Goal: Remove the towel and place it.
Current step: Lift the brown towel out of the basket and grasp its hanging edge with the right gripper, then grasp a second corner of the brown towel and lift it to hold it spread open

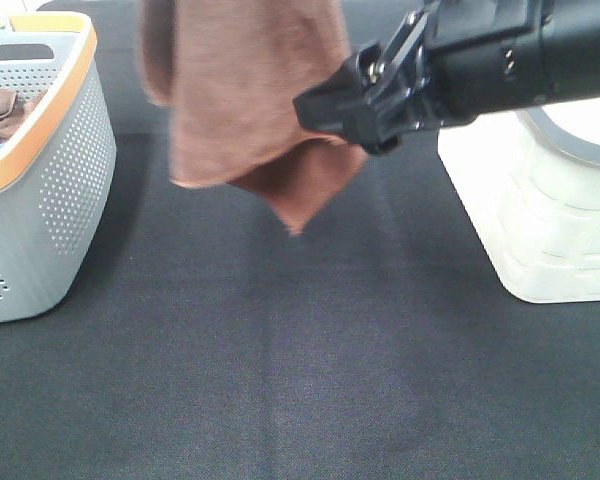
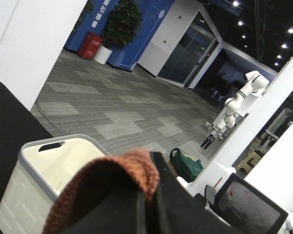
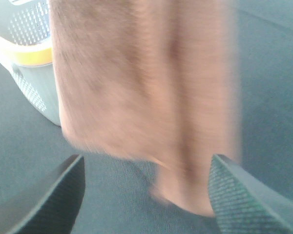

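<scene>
Carrying step, by the look of it. Grips the towel (image 1: 245,90) in the clenched left tool (image 2: 147,195), hanging at 12 o'clock of the high view, clear of the table (image 1: 280,380) and outside the basket (image 1: 60,170) at 9 o'clock. Holds the right tool (image 1: 345,105) spread wide, grasping nothing, at 1 o'clock beside the drooping lower corner. Next, probably: pinch that edge, stretch flat, lower toward 6 o'clock.
</scene>
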`<state>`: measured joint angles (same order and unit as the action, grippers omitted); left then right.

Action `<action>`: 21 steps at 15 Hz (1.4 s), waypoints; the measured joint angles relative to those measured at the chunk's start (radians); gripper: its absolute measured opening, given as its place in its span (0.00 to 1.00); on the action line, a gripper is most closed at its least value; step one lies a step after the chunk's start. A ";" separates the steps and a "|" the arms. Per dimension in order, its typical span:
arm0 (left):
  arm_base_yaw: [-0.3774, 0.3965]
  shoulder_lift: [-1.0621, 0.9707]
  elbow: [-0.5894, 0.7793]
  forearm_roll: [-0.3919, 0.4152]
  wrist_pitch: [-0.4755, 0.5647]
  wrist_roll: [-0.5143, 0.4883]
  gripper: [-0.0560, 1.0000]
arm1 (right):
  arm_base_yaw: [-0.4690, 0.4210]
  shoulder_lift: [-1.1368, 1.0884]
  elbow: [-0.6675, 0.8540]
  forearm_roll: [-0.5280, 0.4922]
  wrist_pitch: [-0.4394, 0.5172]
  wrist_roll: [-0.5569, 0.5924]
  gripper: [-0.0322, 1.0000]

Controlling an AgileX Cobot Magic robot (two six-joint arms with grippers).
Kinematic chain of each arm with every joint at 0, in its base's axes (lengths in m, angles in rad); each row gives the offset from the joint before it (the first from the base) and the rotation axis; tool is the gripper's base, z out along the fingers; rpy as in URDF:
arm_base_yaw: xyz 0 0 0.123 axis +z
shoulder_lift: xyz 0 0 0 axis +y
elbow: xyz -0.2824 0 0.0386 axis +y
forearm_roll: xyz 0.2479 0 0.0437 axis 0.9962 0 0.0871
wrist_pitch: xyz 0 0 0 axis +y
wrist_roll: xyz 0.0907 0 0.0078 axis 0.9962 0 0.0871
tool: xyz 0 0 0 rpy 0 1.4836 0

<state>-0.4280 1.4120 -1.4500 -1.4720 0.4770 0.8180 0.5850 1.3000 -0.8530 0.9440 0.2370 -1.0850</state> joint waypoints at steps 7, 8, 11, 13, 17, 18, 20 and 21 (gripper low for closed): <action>0.000 0.000 0.000 0.000 0.002 0.000 0.05 | 0.000 0.063 0.000 0.003 -0.006 -0.001 0.68; 0.000 0.000 0.000 0.000 0.002 0.000 0.05 | 0.000 0.068 0.000 0.003 -0.019 -0.001 0.68; 0.000 0.000 0.000 0.000 0.021 0.000 0.05 | 0.000 0.073 0.000 0.033 -0.034 -0.001 0.68; 0.000 0.000 0.000 0.000 0.022 0.000 0.05 | 0.000 0.074 -0.010 0.075 -0.041 -0.009 0.68; 0.000 0.000 0.000 0.000 0.022 0.000 0.05 | 0.000 0.075 -0.046 0.096 -0.068 -0.019 0.66; 0.000 0.000 0.000 0.000 0.022 0.000 0.05 | 0.000 0.076 -0.050 0.096 -0.069 -0.019 0.63; 0.000 0.000 0.000 0.000 0.023 0.000 0.05 | 0.007 0.089 -0.055 0.096 -0.071 -0.019 0.52; 0.000 0.001 0.000 0.000 0.023 0.000 0.05 | 0.014 0.096 -0.055 0.096 -0.073 -0.019 0.50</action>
<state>-0.4280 1.4130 -1.4500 -1.4720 0.5000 0.8180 0.5990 1.3960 -0.9080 1.0400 0.1640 -1.1040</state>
